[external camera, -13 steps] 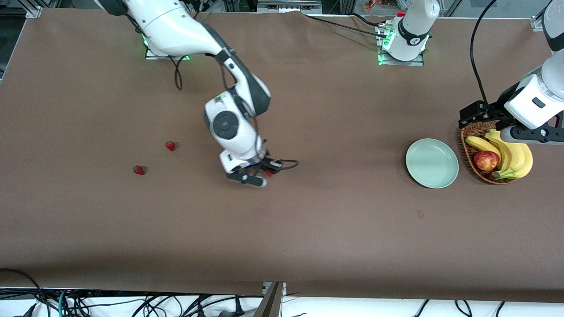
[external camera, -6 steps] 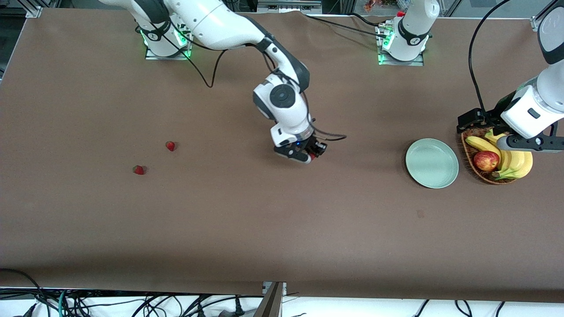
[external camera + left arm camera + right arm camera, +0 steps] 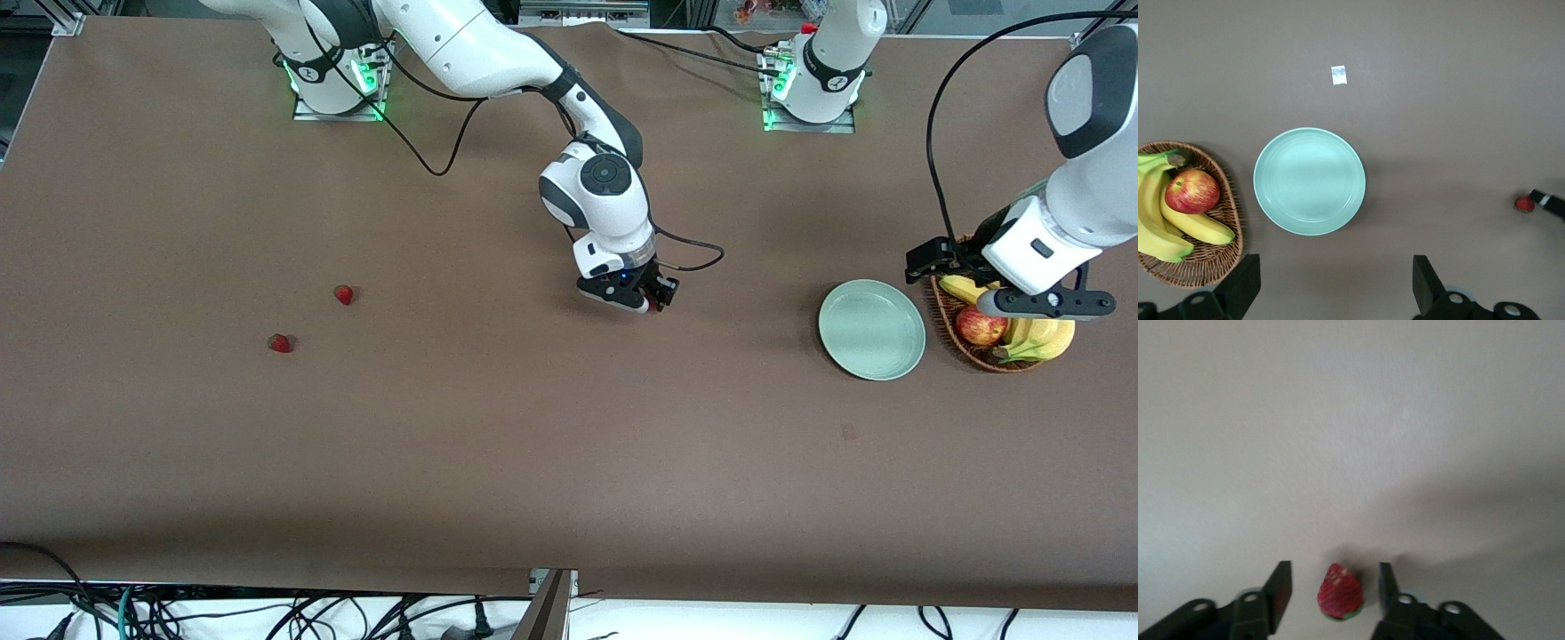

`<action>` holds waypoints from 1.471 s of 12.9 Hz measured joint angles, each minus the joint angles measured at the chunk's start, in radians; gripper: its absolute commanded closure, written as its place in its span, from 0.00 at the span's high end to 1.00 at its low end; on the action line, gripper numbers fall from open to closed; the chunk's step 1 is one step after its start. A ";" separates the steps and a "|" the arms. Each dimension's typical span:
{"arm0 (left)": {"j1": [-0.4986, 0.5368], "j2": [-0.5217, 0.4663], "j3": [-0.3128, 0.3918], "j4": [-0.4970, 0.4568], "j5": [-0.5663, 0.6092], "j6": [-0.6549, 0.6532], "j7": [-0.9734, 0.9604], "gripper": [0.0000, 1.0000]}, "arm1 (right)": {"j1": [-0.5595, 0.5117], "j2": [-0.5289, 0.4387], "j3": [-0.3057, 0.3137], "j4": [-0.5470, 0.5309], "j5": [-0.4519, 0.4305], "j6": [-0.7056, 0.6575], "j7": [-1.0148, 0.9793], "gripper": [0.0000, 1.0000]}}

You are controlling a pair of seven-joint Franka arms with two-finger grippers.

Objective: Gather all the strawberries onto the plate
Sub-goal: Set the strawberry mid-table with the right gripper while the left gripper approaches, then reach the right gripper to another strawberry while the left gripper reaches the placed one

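Note:
Two strawberries [image 3: 344,294] [image 3: 281,343] lie on the table toward the right arm's end. My right gripper [image 3: 653,302] is over the middle of the table, opening around a third strawberry [image 3: 657,307]. In the right wrist view that strawberry [image 3: 1340,593] sits between the fingers of the gripper [image 3: 1335,590]. The pale mint-green plate [image 3: 871,330] lies bare toward the left arm's end and also shows in the left wrist view [image 3: 1309,181]. My left gripper [image 3: 1045,307] [image 3: 1335,293] is open and empty over the basket, beside the plate.
A brown wicker basket [image 3: 944,313] with bananas [image 3: 1040,333] and a red-yellow apple [image 3: 981,324] stands beside the plate at the left arm's end. A small pale mark [image 3: 847,432] is on the table, nearer the front camera than the plate.
My right gripper has carried the strawberry from mid-table toward the plate. My left arm has shifted slightly toward the plate. The two loose strawberries have not moved.

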 measured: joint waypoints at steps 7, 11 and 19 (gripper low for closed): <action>-0.004 -0.043 -0.012 -0.175 0.000 0.147 0.000 1.00 | -0.136 -0.158 -0.014 0.011 -0.003 -0.338 -0.252 0.73; -0.006 -0.044 -0.106 -0.239 0.000 0.217 -0.056 1.00 | -0.290 -0.335 -0.020 -0.125 -0.003 -0.521 -0.595 0.74; -0.024 0.095 -0.445 -0.327 0.076 0.523 -0.548 1.00 | -0.493 -0.571 -0.179 -0.594 0.030 -0.516 -1.230 0.74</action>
